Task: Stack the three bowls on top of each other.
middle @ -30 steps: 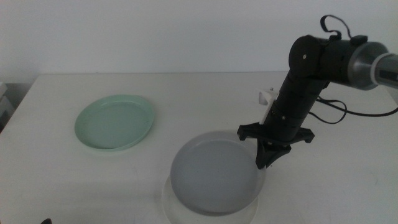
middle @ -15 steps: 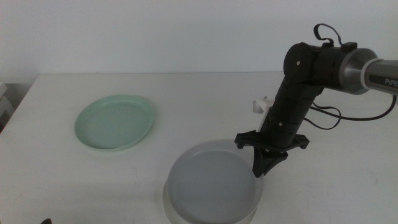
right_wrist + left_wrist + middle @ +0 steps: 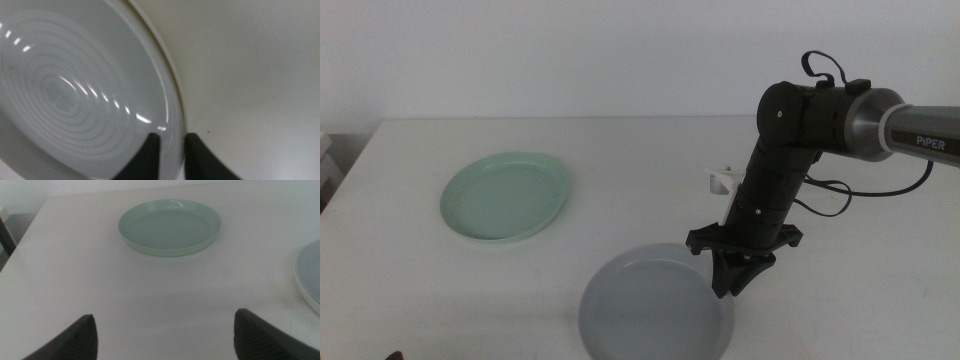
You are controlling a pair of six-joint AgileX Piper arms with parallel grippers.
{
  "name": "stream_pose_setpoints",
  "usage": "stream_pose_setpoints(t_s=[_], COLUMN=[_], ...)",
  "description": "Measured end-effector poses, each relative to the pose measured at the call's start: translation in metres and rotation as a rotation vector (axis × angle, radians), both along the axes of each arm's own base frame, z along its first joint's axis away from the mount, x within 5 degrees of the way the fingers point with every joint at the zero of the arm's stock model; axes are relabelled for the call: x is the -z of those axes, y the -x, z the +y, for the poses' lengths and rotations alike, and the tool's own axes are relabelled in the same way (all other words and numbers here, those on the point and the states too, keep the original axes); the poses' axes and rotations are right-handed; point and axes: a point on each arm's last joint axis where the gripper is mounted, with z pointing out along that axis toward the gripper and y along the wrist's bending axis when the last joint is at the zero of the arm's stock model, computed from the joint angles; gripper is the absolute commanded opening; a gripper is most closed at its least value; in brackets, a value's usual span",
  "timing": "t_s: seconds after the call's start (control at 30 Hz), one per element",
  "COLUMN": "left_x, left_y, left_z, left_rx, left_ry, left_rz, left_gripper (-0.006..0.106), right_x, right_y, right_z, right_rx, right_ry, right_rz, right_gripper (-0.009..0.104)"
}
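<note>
The pale blue-grey, shallow glossy bowl point(image 3: 655, 308) lies at the near middle of the matte white table point(image 3: 620, 170), seemingly nested on a white bowl that barely peeks out beside its rim in the left wrist view, so one stacking step looks nearly done. The right gripper point(image 3: 731, 281) pinches its low rim between nearly closed jaws. The smooth mint green round bowl point(image 3: 506, 194) sits well apart, yet to be stacked, while the left gripper point(image 3: 165, 335) waits spread wide.
</note>
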Motion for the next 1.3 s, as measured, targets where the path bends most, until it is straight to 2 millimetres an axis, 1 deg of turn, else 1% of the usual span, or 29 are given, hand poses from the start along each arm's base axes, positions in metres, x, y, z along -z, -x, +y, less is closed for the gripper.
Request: stream_pose_setpoints(t_s=[0.07,0.13,0.23,0.33,0.4,0.5,0.6,0.7,0.77,0.87,1.0,1.13,1.23,1.3], left_x=[0.000,0.000,0.000,0.000,0.000,0.000,0.000,0.000,0.000,0.000,0.000,0.000,0.000,0.000], left_y=[0.000,0.000,0.000,0.000,0.000,0.000,0.000,0.000,0.000,0.000,0.000,0.000,0.000,0.000], left_z=[0.000,0.000,0.000,0.000,0.000,0.000,0.000,0.000,0.000,0.000,0.000,0.000,0.000,0.000], left_rx=[0.000,0.000,0.000,0.000,0.000,0.000,0.000,0.000,0.000,0.000,0.000,0.000,0.000,0.000], left_ry=[0.000,0.000,0.000,0.000,0.000,0.000,0.000,0.000,0.000,0.000,0.000,0.000,0.000,0.000], left_rz=[0.000,0.000,0.000,0.000,0.000,0.000,0.000,0.000,0.000,0.000,0.000,0.000,0.000,0.000], left_gripper=[0.105,0.105,0.105,0.105,0.105,0.105,0.105,0.105,0.105,0.105,0.105,0.105,0.105,0.105], right_x=[-0.001,-0.008,-0.034,-0.074,-0.104,-0.149,-0.187,-0.218,-0.232,-0.244,-0.243,-0.232,-0.218,-0.207], right_y=[0.000,0.001,0.006,0.015,0.024,0.045,0.070,0.096,0.113,0.143,0.186,0.229,0.258,0.272], right_z=[0.000,0.000,-0.003,-0.011,-0.020,-0.033,-0.045,-0.057,-0.065,-0.078,-0.098,-0.117,-0.130,-0.137], right_rx=[0.001,0.002,-0.009,-0.049,-0.084,-0.123,-0.139,-0.143,-0.143,-0.141,-0.142,-0.142,-0.140,-0.137], right_ry=[-0.002,-0.013,-0.043,-0.069,-0.078,-0.095,-0.119,-0.148,-0.163,-0.180,-0.192,-0.200,-0.208,-0.211], right_rz=[-0.001,-0.016,-0.081,-0.192,-0.287,-0.425,-0.538,-0.633,-0.684,-0.738,-0.773,-0.809,-0.836,-0.849], right_gripper=[0.035,0.042,0.049,0.050,0.050,0.050,0.050,0.050,0.050,0.050,0.050,0.050,0.050,0.050])
